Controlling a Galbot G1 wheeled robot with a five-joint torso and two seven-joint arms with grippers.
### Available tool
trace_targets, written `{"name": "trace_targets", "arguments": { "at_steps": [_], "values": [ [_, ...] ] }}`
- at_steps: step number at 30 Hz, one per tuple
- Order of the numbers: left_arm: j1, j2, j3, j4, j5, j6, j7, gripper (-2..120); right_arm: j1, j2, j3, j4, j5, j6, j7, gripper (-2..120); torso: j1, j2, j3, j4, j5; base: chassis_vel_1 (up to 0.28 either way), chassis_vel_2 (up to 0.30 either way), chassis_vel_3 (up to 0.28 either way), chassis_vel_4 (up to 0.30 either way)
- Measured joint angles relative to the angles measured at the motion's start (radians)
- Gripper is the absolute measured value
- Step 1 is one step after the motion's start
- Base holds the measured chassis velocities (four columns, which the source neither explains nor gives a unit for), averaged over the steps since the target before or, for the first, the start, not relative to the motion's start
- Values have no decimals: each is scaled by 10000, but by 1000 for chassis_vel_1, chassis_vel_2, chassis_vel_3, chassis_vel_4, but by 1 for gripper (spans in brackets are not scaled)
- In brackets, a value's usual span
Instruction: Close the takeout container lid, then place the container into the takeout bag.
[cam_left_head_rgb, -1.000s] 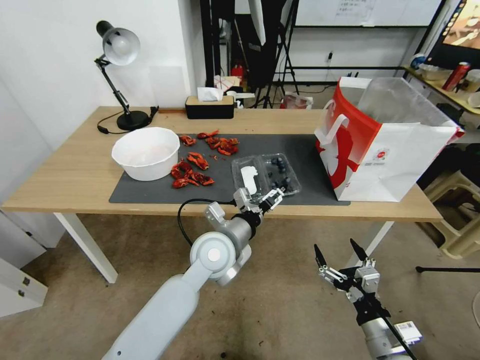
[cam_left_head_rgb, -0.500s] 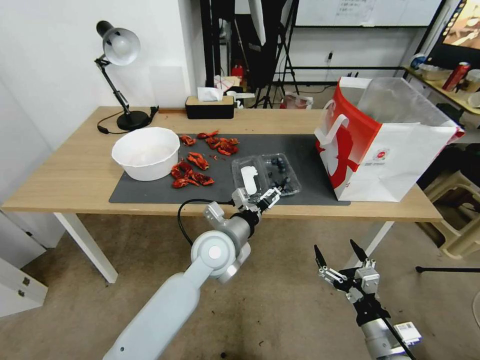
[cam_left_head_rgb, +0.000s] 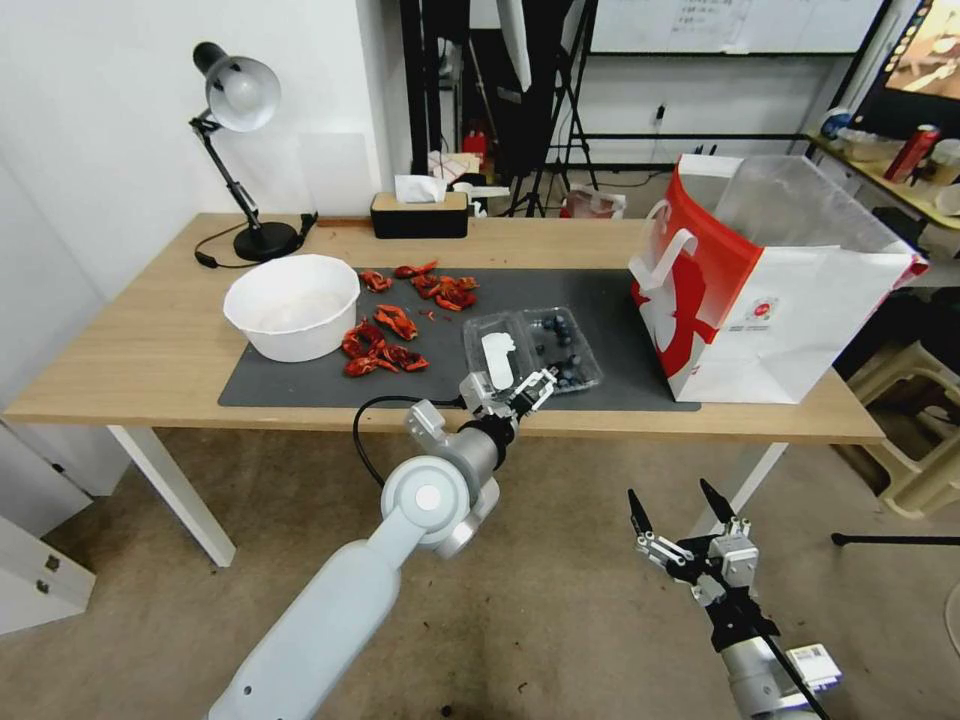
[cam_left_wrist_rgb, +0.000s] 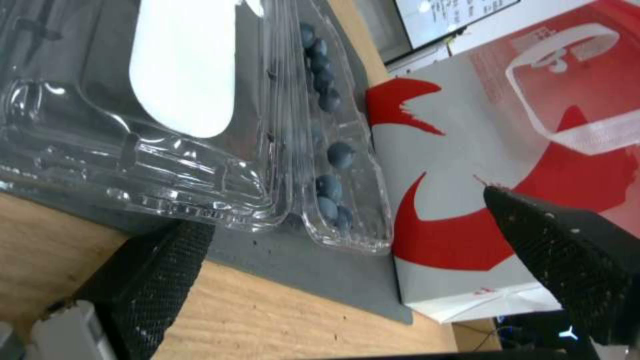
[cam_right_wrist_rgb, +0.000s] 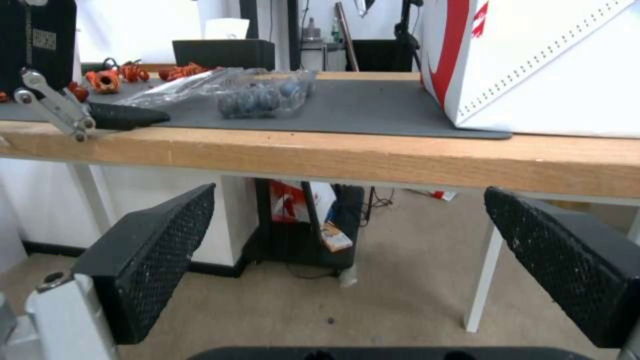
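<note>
Lid-closing step: left gripper (cam_left_head_rgb: 508, 389) spread wide at near edge of lid (cam_left_head_rgb: 497, 352); next, flip it over berry half.

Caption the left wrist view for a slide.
Open left gripper at the near edge of the open takeout container, takeout bag beyond.

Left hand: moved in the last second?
Yes. The left hand has crept forward and a bit left toward the lid, judged against the table edge. It is open, at the container's near edge.
</note>
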Motion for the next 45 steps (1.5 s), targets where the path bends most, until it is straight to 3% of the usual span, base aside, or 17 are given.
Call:
{"name": "trace_targets", "arguments": {
  "at_steps": [15,30,45],
  "values": [
    [157,-3,-162,-238,-162,-437,585,100,-73,71,-47,-5,-102,49,-15,100,1,0,1,1,0,0,0,0,0],
    [114,-5,-536,-455,-491,-973,1709,100,-105,84,-66,77,-199,49,4,100,1,0,1,1,0,0,0,0,0],
    [-313,-152,-331,-518,-742,-596,2262,100,-174,125,-28,140,-222,67,11,100,1,0,1,1,0,0,0,0,0]
  ]
}}
